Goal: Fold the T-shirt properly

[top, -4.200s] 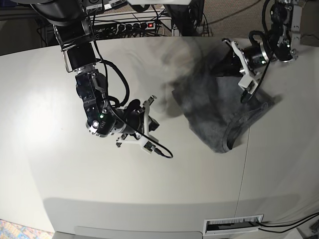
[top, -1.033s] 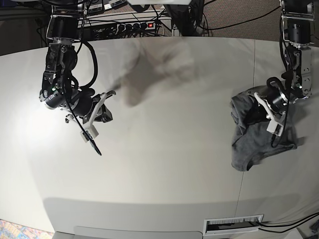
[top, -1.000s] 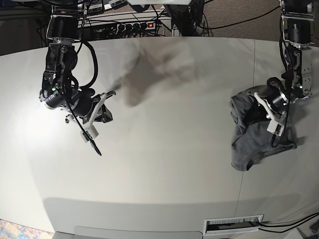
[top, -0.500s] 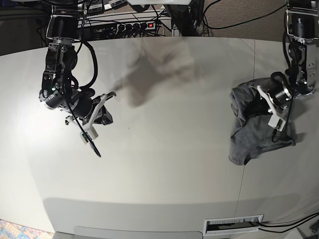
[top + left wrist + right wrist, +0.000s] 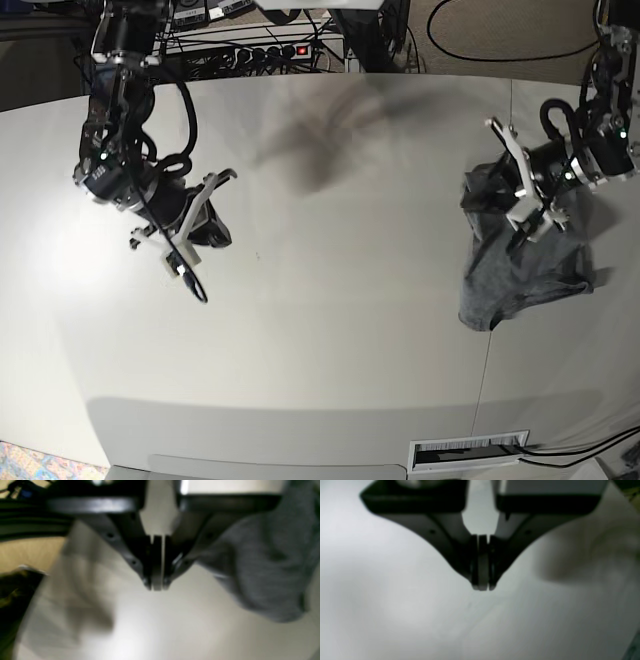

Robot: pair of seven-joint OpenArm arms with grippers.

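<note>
The grey T-shirt [image 5: 525,275] lies crumpled in a heap on the right of the white table [image 5: 330,330]. My left gripper [image 5: 485,196] hovers over the heap's upper left corner. In the left wrist view that gripper [image 5: 156,586] is shut with no fabric between its tips, and the T-shirt [image 5: 262,567] bulges just beside and behind its right finger. My right gripper [image 5: 212,235] hangs far off over the left of the table. In the right wrist view this gripper [image 5: 482,587] is shut on nothing above bare tabletop.
A seam [image 5: 490,340] runs across the table under the heap. A slot [image 5: 470,452] sits in the front edge. A power strip and cables [image 5: 270,50] lie behind the far edge. The table's edge and floor [image 5: 22,555] show at the left of the left wrist view.
The T-shirt was dragged from the table's middle to the right. In the last half second the left gripper turned and shifted up-left off the heap. The right arm drew back left and barely moved since.
</note>
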